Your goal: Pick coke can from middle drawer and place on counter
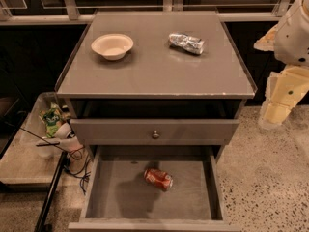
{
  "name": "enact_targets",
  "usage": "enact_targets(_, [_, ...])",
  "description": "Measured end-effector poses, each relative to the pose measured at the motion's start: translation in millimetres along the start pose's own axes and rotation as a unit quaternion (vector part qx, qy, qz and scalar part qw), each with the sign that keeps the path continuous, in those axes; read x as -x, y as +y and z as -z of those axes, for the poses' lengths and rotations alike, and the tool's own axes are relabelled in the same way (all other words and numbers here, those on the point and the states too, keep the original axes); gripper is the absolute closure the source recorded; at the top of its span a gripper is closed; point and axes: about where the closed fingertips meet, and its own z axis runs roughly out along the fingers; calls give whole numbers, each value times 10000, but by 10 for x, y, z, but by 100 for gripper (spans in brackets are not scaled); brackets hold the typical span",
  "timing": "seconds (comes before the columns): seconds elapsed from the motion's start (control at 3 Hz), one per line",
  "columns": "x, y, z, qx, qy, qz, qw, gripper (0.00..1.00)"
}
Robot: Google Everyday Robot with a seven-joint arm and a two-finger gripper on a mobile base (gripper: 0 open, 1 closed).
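- The table (154,76) carries two things near its back edge: a pale bowl (112,46) toward the back-left corner and a crinkled silver can (187,43) toward the back-right corner, lying on its side.
- The two are well apart, and the front half of the table is bare grey surface, with small chips along the front edge.
- Under the front edge there is a dark open slot, then a closed drawer front (120,131) with a small round knob (155,134).
- Below that, the middle drawer (116,199) is pulled out past the front edge.
- The coke can (158,179) lies on its side on the drawer floor, roughly central and slightly toward the back, clear of the side walls. Nothing covers it.
- Left of the table, a clear bin (34,124) holds packets and cups, and dark cables (77,168) trail over the floor beside the front-left corner.
- The gripper (276,111) hangs off the right edge of the table, near the front-right corner, above the speckled floor (270,178).
- It touches nothing and holds nothing; it is fully open.
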Motion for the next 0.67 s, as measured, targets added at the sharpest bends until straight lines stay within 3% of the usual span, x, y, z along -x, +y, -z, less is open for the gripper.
enact_targets(0.67, [-51, 29, -60, 74, -44, 15, 10000, 0])
